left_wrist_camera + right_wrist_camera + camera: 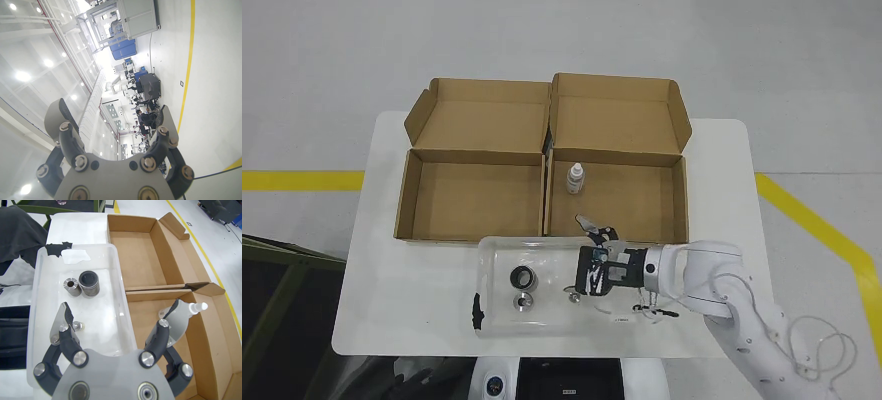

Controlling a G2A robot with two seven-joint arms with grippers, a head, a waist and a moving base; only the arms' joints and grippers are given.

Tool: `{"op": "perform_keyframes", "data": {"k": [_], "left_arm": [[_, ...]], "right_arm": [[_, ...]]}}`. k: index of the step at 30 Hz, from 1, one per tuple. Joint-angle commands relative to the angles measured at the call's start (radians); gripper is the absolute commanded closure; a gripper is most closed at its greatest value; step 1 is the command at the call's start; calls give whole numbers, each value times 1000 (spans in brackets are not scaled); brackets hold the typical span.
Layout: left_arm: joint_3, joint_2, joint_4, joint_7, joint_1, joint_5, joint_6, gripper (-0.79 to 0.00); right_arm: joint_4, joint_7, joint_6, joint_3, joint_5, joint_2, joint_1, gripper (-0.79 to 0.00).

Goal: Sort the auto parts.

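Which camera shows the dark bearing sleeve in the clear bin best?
The right wrist view: the bearing sleeve stands upright in the clear bin, its bore and side visible. The top view gives it as a small ring from above. The left wrist view faces the hall.

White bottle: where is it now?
In the top view the white bottle sits in the right cardboard box, close to the wall beside the left cardboard box, beyond the clear bin.
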Motion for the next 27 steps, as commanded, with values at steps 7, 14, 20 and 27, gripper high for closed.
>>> {"op": "perform_keyframes", "data": {"k": [7,14,20,27], "left_arm": [[0,0,0,0,0,0,0,-785],[0,0,0,0,0,0,0,-785],[0,0,0,0,0,0,0,-785],[0,0,0,0,0,0,0,-785]], "right_arm": [[-6,34,-16,-53,-80,6,-38,-785],[-19,66,0,-86,-159,9,-48,-785],[-15,94,11,-114,-215,9,-43,-785],[-8,126,9,-133,-238,10,-41,-785]]}}
